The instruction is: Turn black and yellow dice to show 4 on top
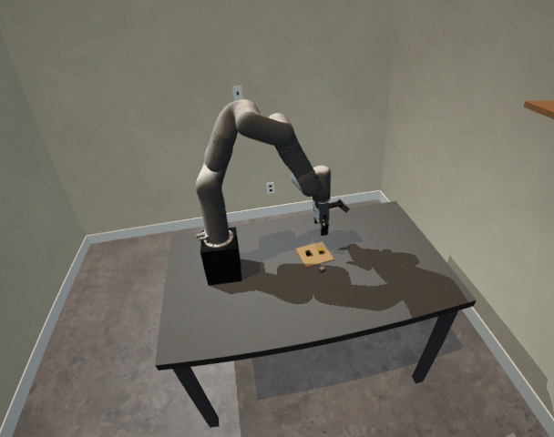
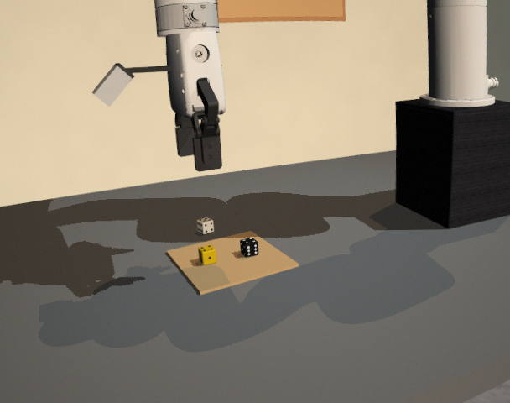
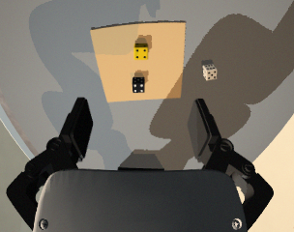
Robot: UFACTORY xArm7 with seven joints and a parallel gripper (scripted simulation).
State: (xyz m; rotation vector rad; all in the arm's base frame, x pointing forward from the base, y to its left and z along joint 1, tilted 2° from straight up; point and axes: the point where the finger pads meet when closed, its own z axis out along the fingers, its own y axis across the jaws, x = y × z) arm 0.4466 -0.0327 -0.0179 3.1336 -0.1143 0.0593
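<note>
The yellow die (image 1: 321, 250) (image 2: 207, 254) (image 3: 141, 51) lies flat on the tan mat (image 1: 314, 260) (image 2: 255, 269) (image 3: 163, 58), with 4 on top and 1 on a side. The black die (image 1: 308, 252) (image 2: 249, 247) (image 3: 138, 85) lies flat on the mat, apart from the yellow one; its top shows 4 in the wrist view, and a side shows 6. The white die (image 1: 322, 269) (image 2: 205, 226) (image 3: 210, 72) lies on the table beside the mat; its top looks like 5. My gripper (image 1: 321, 228) (image 2: 197, 161) (image 3: 140, 110) is open and empty, high above the table.
The mat lies flat on the grey table (image 1: 249, 324) (image 2: 289, 364). The arm's black base block (image 1: 221, 264) (image 2: 452, 164) stands on the table, well away from the dice. Shadows of the arm cross the table and part of the mat.
</note>
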